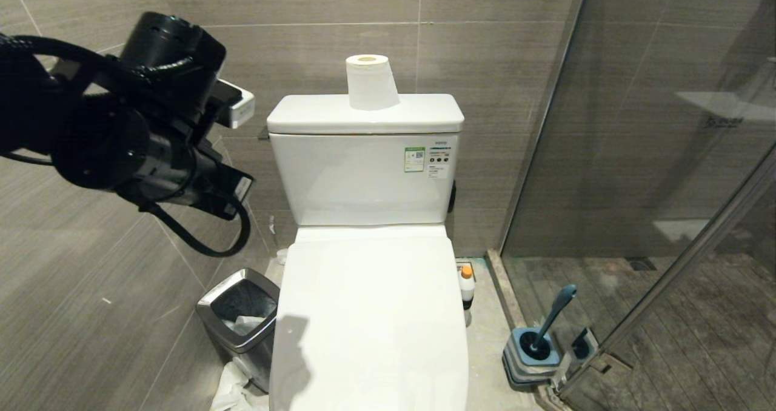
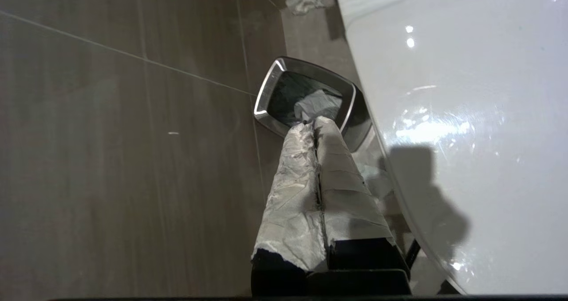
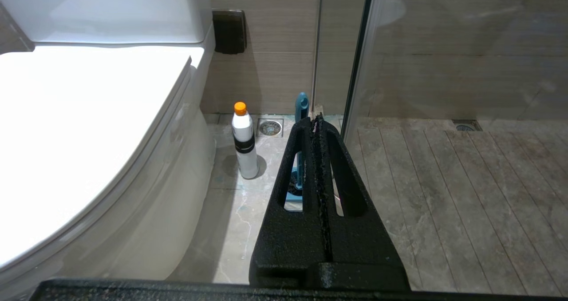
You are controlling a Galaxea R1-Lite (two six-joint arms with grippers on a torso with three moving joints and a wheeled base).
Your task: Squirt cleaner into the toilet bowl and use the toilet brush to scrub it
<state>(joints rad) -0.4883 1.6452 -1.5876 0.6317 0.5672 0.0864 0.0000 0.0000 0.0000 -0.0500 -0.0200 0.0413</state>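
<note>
White tape wraps our left gripper (image 2: pixel 316 125), whose jaws are pressed together on nothing, poised above the one steel bin (image 2: pixel 266 99) beside the toilet bowl (image 1: pixel 370 320). Our left arm (image 1: pixel 121 126) is raised on the bin's side of the toilet, bent at the wrist. Our right gripper (image 3: pixel 316 121) is black, its jaws likewise closed and empty, low on the toilet's other side. We count one cleaner (image 1: pixel 466 287), upright on the floor just beside the toilet, and one toilet brush (image 1: pixel 553 317) in its base (image 1: pixel 532 357), further from the toilet by the glass partition (image 1: pixel 636 126). The lid is down. One paper roll (image 1: pixel 370 82) stands on the cistern (image 1: pixel 364 162).
</note>
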